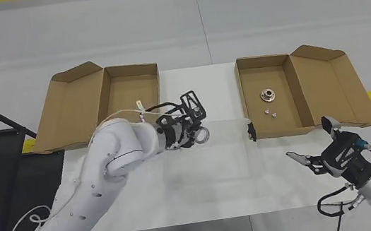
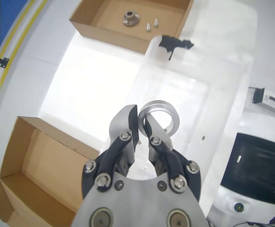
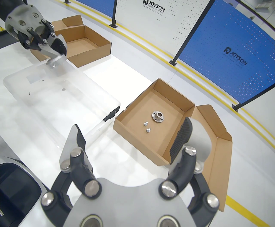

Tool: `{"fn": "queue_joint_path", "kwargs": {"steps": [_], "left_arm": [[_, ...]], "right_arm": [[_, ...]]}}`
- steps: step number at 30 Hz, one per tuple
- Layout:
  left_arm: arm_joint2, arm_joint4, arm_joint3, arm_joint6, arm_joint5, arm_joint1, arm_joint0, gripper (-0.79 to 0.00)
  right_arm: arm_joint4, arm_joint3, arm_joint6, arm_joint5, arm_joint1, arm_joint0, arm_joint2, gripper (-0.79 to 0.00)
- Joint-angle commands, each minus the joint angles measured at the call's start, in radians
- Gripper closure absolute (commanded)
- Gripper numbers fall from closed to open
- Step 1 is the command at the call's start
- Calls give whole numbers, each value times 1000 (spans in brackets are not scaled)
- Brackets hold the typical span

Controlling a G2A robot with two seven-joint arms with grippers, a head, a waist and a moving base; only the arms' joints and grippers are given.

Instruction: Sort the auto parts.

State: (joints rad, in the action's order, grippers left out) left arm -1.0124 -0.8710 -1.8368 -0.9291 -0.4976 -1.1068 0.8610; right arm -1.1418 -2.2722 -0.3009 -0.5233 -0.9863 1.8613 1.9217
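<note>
White table (image 1: 204, 198): fills the centre of the top view and stops short of the lower edge. Directly on it are one open brown cardboard box (image 1: 126, 99) at upper left and a second open brown cardboard box (image 1: 287, 117) at upper right, flaps spread outward. Mid-frame between them is a clear plastic tray (image 1: 231, 162). A scrap of black tape (image 1: 251, 132) sits on the tray corner nearest the right-hand box.

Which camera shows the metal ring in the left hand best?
The left wrist view: the ring is close and its full circle shows, clamped in the left hand. The top view shows the ring small at the hand's tip; the right wrist view shows it far off, nearly edge-on.
</note>
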Motion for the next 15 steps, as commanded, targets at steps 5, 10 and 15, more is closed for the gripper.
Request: {"fn": "queue_joint_path", "kwargs": {"steps": [5, 10, 15], "left_arm": [[-162, 68, -48, 182, -37, 26, 129, 0], [-251, 74, -74, 348, -27, 35, 222, 0], [-260, 74, -80, 384, -39, 36, 241, 0]], "right_arm": [[0, 0, 0, 0, 0, 0, 0, -785], [0, 0, 0, 0, 0, 0, 0, -785], [0, 0, 0, 0, 0, 0, 0, -785]]}}
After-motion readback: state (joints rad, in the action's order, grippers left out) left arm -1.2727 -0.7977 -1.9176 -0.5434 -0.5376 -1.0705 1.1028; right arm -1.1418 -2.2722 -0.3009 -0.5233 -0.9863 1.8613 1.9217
